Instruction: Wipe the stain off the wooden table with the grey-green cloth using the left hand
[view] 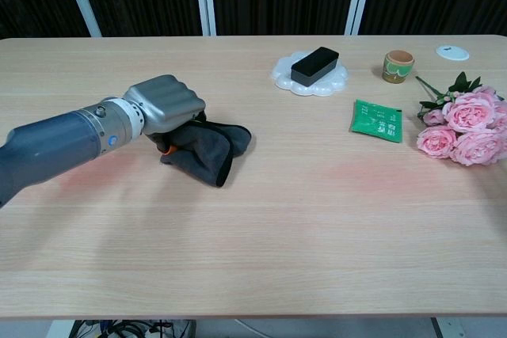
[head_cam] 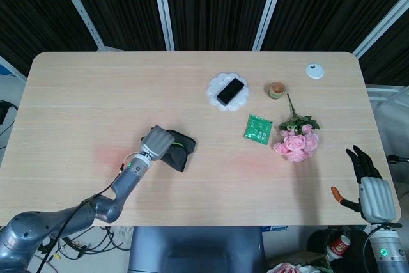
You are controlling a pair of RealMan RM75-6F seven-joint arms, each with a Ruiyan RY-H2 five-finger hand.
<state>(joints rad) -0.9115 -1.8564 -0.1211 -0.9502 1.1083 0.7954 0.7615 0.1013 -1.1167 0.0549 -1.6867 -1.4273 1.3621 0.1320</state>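
Note:
My left hand (head_cam: 156, 141) (view: 164, 105) holds the grey-green cloth (head_cam: 180, 156) (view: 208, 148) and presses it flat onto the wooden table (head_cam: 77, 94) (view: 261, 235), left of centre. The cloth shows dark grey, spread out to the right of the hand. No stain shows; the spot where it lay is under the cloth. My right hand (head_cam: 370, 190) hangs off the table's right front corner, fingers spread and holding nothing; the chest view does not show it.
A white plate (head_cam: 217, 85) (view: 285, 74) bearing a thick black block (head_cam: 231, 91) (view: 314, 65) sits behind centre. To the right are a small cup (head_cam: 277, 90) (view: 398, 66), a green packet (head_cam: 258, 128) (view: 377, 121), pink roses (head_cam: 296, 142) (view: 463, 128) and a white disc (head_cam: 313, 71) (view: 451, 52).

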